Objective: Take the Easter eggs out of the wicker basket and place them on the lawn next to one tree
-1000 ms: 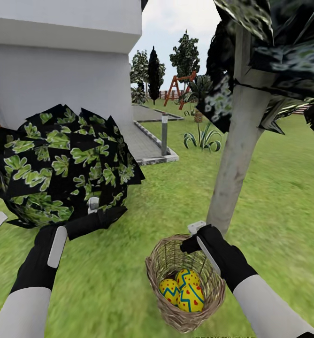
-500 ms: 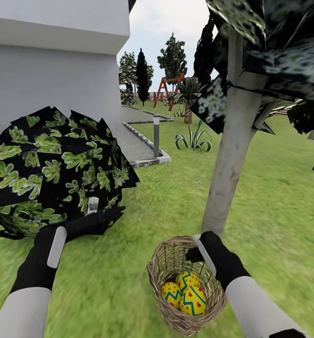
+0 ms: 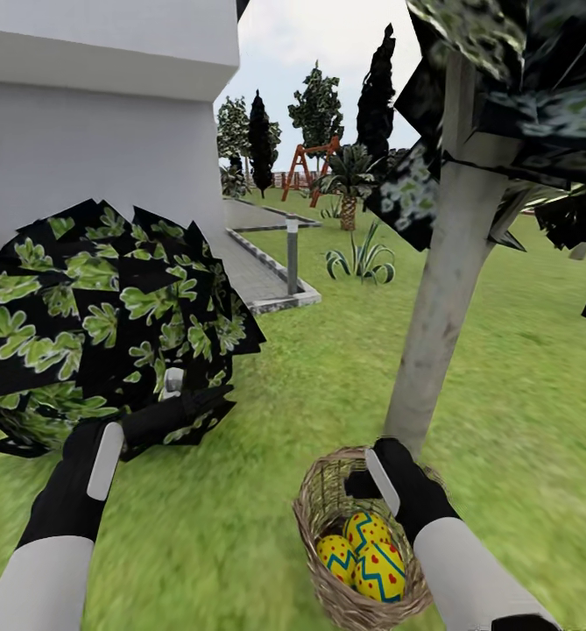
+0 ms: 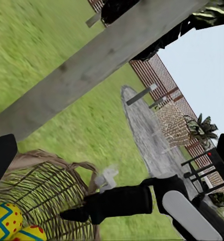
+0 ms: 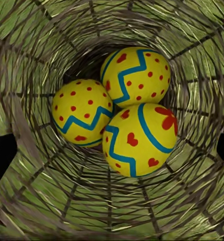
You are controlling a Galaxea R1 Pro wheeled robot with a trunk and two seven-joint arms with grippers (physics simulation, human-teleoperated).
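The wicker basket (image 3: 314, 517) stands on the lawn (image 3: 328, 368) at the foot of a tree (image 3: 441, 298) with a pale trunk. Three yellow Easter eggs with blue zigzags and red marks lie inside it (image 3: 367, 528) (image 3: 338, 554) (image 3: 382, 570). The right wrist view looks straight down on them (image 5: 137, 75) (image 5: 82, 111) (image 5: 139, 138). My right gripper (image 3: 363, 478) hangs open at the basket's mouth, its fingertips (image 5: 1, 158) wide apart and clear of the eggs. My left gripper (image 3: 183, 396) is open and empty, up against a bush. Basket (image 4: 41, 186) and trunk (image 4: 92, 65) also appear in the left wrist view.
A round black-and-green bush (image 3: 100, 315) crowds the left arm. Behind it rises a white building wall (image 3: 91, 131). Grey paving (image 3: 249, 263) with a short lamp post (image 3: 292, 254) runs beyond. A small palm (image 3: 349, 188) and a swing frame (image 3: 306, 166) stand far off. Open grass lies right of the tree.
The whole view has shifted a little, so the camera moved. My right gripper has dropped slightly lower into the basket's mouth. The left arm and the eggs look unchanged.
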